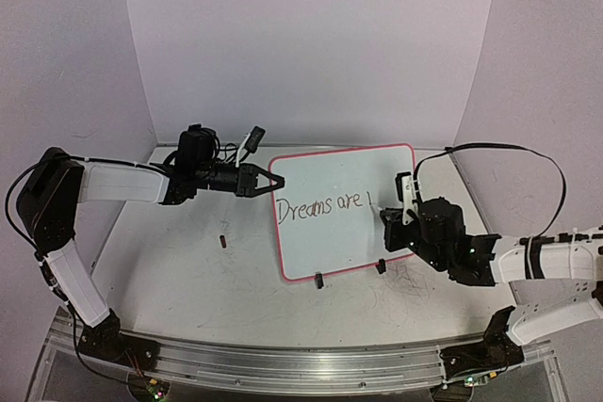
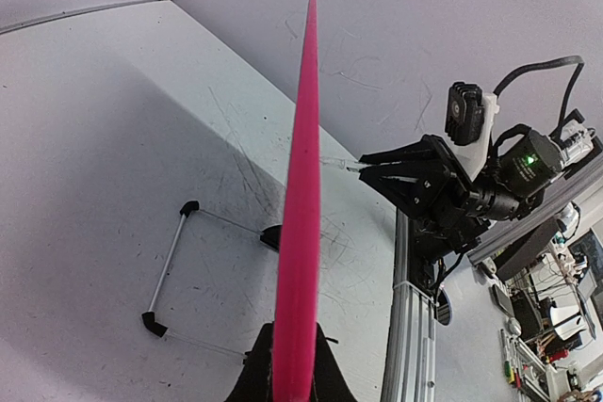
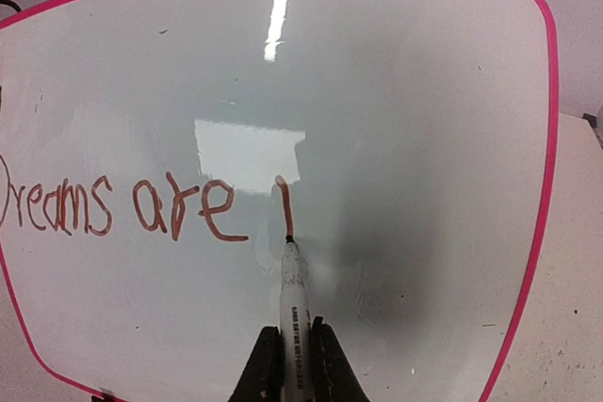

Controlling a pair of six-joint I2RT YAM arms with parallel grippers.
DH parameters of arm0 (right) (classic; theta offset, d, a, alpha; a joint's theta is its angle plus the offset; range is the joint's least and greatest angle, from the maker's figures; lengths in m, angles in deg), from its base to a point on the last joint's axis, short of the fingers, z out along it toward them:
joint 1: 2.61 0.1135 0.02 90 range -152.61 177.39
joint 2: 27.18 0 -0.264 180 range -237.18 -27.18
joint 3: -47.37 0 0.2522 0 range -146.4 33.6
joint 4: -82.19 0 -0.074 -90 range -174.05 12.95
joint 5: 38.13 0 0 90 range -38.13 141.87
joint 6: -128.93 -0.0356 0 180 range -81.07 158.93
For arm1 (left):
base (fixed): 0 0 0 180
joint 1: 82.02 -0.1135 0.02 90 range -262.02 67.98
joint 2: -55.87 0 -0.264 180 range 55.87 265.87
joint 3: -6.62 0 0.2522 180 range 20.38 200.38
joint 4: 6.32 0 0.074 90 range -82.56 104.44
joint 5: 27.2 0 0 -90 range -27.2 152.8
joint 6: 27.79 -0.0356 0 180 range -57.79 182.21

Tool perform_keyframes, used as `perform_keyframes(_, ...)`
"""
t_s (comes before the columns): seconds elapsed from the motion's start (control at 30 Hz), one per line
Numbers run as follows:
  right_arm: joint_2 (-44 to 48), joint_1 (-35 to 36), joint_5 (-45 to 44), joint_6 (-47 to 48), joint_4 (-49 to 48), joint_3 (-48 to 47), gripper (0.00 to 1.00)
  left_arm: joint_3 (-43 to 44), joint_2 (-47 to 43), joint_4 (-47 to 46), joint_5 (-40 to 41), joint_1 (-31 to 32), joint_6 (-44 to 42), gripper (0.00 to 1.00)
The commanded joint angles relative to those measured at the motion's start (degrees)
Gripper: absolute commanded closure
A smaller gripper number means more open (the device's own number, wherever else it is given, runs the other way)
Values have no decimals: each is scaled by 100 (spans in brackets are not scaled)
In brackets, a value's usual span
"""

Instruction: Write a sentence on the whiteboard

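whiteboard point(image 1: 349, 251) — upright on black clip feet point(image 1: 320, 280), middle of table point(image 1: 188, 270) | sentence point(image 1: 323, 206) — reads "Dreams are" plus one stroke | left gripper point(image 1: 267, 181) — pinching whiteboard's left rim | right gripper point(image 1: 391, 217) — clamped on marker point(image 3: 292, 294), tip touching whiteboard

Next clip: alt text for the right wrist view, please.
The right gripper holds a thin white marker pen, its tip on a pink-rimmed whiteboard at the foot of a single vertical stroke. Left of it, reddish-brown handwriting reads "Dreams are".
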Motion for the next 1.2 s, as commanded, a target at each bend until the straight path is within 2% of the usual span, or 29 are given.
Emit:
perform_keyframes(0.0, 115, 83, 93, -269, 329, 36, 100, 57, -215, 209, 233, 11, -104, 100)
perform_keyframes(0.4, 102, 143, -3, -332, 501, -120, 100, 50, -209, 216, 244, 13, -113, 100)
perform_keyframes(0.57, 397, 98, 2, -220, 272, -168, 100, 61, -194, 222, 241, 15, -113, 100)
perform_keyframes(1.17, -89, -107, -40, 248, -470, -401, 100, 58, -227, 230, 259, 12, -139, 100)
